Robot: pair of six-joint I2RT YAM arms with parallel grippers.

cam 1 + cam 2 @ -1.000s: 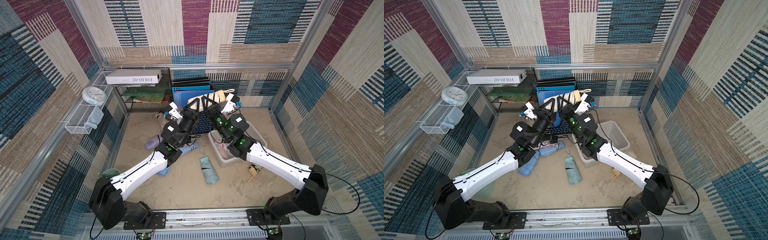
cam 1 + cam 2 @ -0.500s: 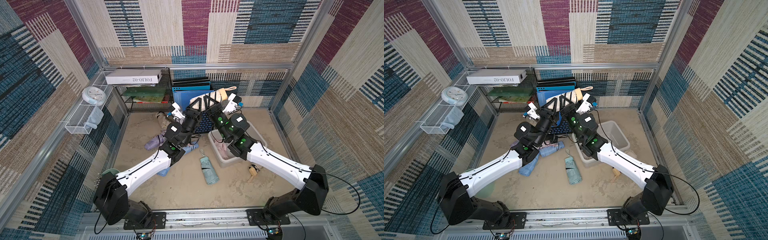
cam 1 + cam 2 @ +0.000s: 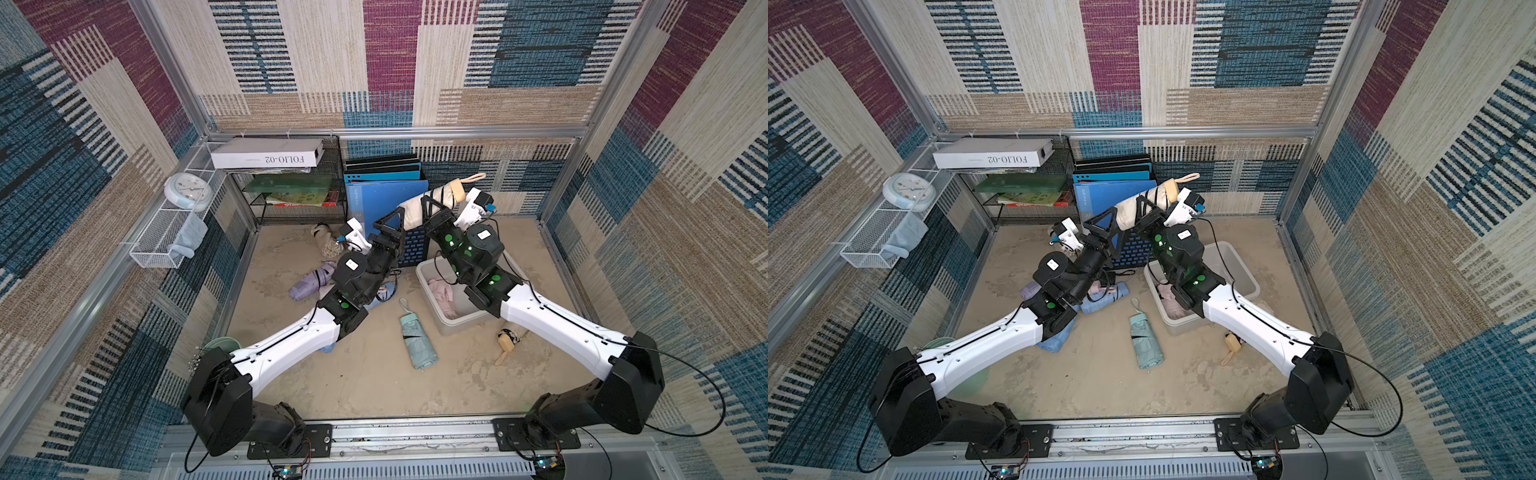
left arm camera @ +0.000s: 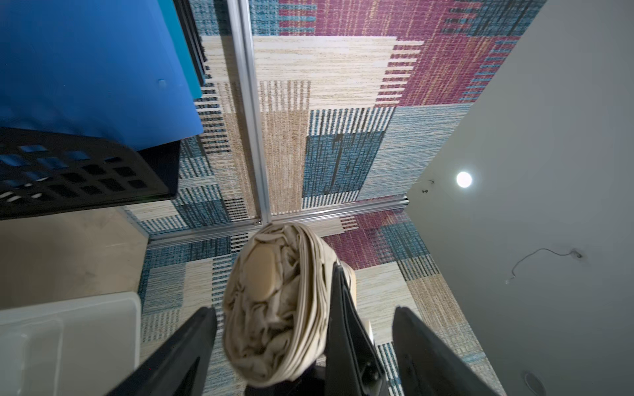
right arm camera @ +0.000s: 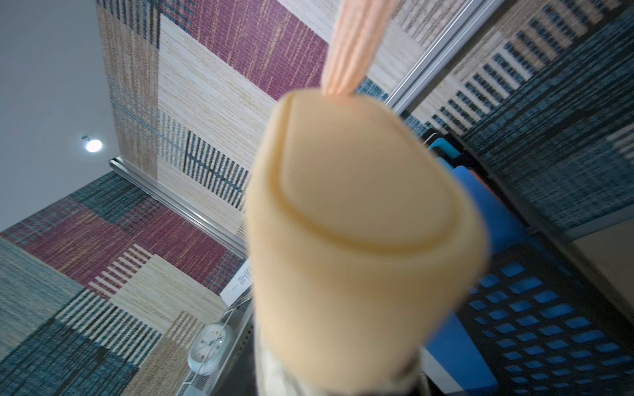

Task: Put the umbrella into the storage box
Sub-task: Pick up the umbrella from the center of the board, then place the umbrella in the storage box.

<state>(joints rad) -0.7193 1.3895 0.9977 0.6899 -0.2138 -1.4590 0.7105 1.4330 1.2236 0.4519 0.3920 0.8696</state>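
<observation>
Left wrist view: beige umbrella [image 4: 274, 301] held aloft by one arm alone, not yet in the storage box.

The left gripper [image 4: 303, 308] has its fingers [image 4: 192, 343] spread on either side of the umbrella's canopy end, with a gap showing on one side, so they carry nothing. In both top views the right gripper [image 3: 432, 205] pinches the folded canopy at mid-length, with the handle tilted up toward 2 o'clock. The umbrella hangs high above the surface [image 3: 374, 374], at about 12 o'clock from the storage box [image 3: 459, 325]. The box sits toward 3 o'clock of the surface's middle, with a pink umbrella [image 3: 442, 297] already inside. The mid-body grip probably keeps the load balanced. The right arm is the one beside the box, which makes it the sensible carrier for lowering.
</observation>
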